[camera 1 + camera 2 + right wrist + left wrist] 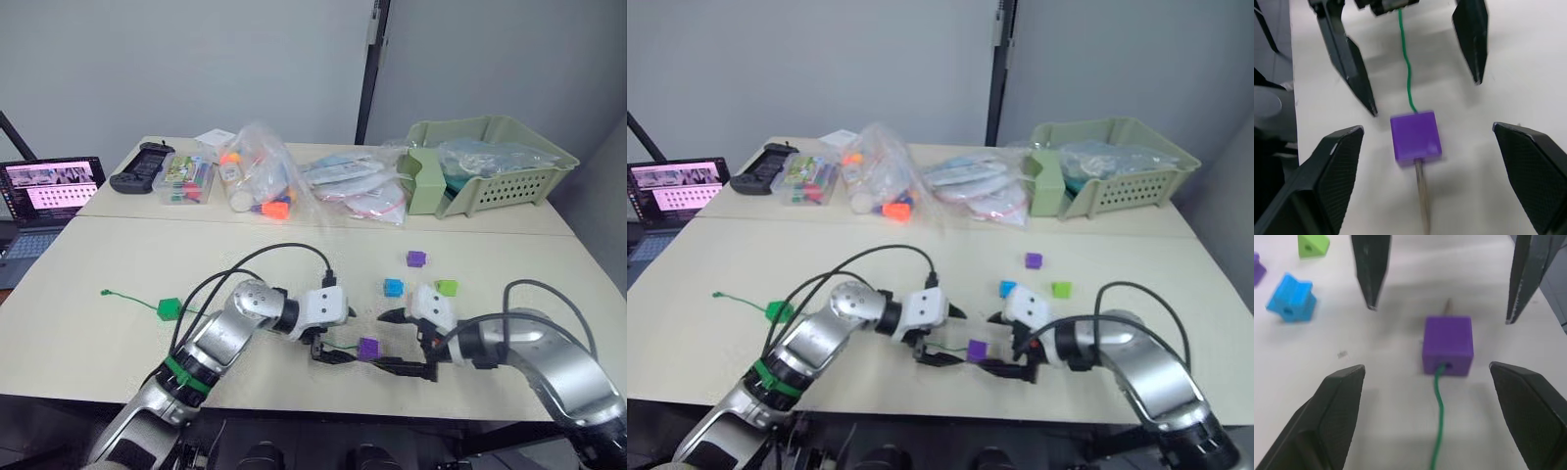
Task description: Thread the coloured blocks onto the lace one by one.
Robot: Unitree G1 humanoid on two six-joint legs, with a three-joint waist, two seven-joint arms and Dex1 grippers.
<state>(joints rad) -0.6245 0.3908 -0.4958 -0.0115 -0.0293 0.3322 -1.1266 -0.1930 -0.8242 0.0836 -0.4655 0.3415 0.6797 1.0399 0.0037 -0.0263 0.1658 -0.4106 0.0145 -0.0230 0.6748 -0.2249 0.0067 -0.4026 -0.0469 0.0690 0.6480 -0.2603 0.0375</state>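
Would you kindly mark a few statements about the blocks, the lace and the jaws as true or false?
1. The lace passes through the purple cube. True.
2. The left gripper is shut on the purple cube. False: its jaws stand open, clear of it.
3. The blue block is already threaded. False: it lies loose on the table.
4. A dark green block sits on the lace near its far end. True.
5. The right gripper is open. True.
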